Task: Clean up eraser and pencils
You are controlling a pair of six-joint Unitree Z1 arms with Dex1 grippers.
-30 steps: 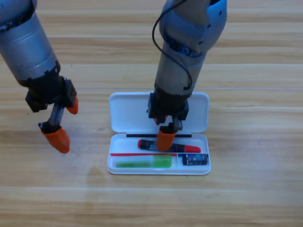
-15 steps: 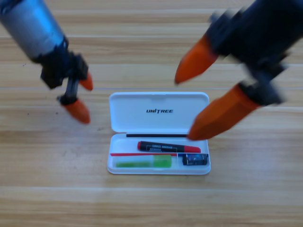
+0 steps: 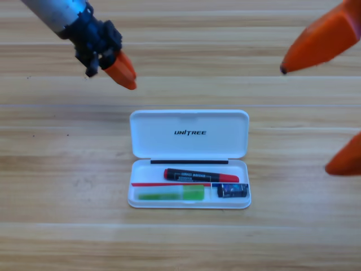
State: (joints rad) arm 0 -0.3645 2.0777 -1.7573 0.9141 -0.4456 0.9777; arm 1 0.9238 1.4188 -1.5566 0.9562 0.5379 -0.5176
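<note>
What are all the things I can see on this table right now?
White case: one, open, mid-table, lid up.
Red pencil: one, red ends, black middle, lying in the case's upper slot.
Green pencil: one, light green, lower left slot.
Eraser: one, dark with blue wrapper, lower right slot.
Table: one, wooden.
Left gripper: orange jaws, upper left, above the case.
Right gripper: orange jaws open, right edge, partly cut off.

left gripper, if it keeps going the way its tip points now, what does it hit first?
The left gripper points down-right, toward the open white plastic case. The raised lid's upper-left corner looks first in line, though bare wooden table may come first; depth is unclear.
</note>
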